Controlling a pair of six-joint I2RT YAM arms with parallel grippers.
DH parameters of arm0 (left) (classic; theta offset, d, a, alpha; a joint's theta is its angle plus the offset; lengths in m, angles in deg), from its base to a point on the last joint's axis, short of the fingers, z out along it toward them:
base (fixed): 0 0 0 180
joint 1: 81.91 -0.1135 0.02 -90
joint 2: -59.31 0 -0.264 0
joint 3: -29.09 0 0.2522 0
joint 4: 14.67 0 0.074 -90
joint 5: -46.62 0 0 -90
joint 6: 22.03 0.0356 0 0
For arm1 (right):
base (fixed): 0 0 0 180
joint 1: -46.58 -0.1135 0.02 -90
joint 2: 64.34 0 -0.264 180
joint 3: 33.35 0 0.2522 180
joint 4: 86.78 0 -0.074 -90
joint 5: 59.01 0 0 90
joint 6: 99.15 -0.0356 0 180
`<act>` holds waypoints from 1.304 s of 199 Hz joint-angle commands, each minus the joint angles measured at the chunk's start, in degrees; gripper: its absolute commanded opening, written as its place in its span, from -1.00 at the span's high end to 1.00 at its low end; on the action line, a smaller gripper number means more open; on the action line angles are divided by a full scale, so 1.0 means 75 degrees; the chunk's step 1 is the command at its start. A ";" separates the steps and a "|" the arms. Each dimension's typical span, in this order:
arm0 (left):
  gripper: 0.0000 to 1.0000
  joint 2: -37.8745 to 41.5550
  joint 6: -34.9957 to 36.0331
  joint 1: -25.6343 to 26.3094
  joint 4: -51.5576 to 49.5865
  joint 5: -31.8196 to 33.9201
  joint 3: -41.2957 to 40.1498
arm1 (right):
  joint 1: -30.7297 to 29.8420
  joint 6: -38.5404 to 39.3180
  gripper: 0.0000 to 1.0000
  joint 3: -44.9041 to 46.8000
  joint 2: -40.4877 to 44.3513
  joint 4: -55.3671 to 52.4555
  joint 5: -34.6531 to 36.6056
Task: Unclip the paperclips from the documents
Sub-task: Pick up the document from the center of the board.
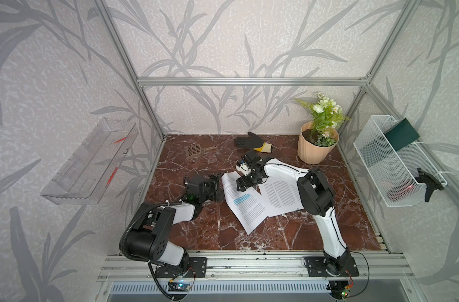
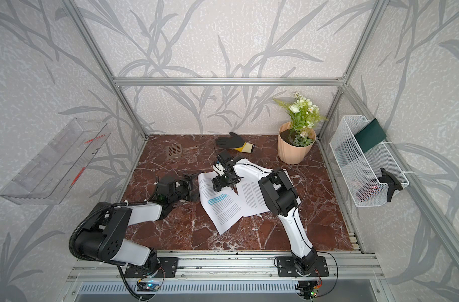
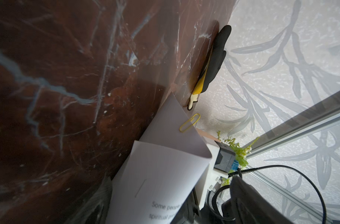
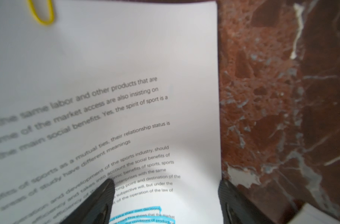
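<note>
Right jaws gape over the document [image 4: 126,67]; yellow paperclip [image 4: 42,14] clipped on.

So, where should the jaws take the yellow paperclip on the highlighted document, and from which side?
Probably the rounded end of the yellow paperclip that overhangs the document edge, approached from the glove side along its length; the rest lies flat against paper.

Two documents [image 1: 242,204] lay side by side mid-table [image 1: 197,230], a paperclip [image 3: 189,125] on the left one's far corner. Behind them lay a glove [image 1: 252,142]; a pot [image 1: 316,146] stood back right, a scoop [image 1: 194,151] back left.
</note>
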 commanded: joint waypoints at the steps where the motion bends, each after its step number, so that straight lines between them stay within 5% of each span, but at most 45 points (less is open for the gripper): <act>1: -0.92 0.0272 -0.0569 0.0084 0.0736 0.0229 0.0050 | -0.0085 -0.0105 -0.72 0.0329 -0.0858 -0.0523 -0.0178; 84: -0.89 0.0121 -0.1047 0.0460 0.0953 0.0460 0.0340 | -0.0085 -0.0204 -0.72 0.0374 -0.0872 -0.0468 -0.0213; 146: -0.23 0.0968 0.1006 0.0416 -0.2896 -0.0045 0.1007 | -0.0085 -0.0198 -0.71 0.0495 -0.0801 -0.0453 -0.0190; 260: 0.60 0.0789 0.2986 0.0401 -0.4861 -0.0337 0.1764 | -0.0085 -0.0203 -0.72 0.0526 -0.0826 -0.0483 -0.0195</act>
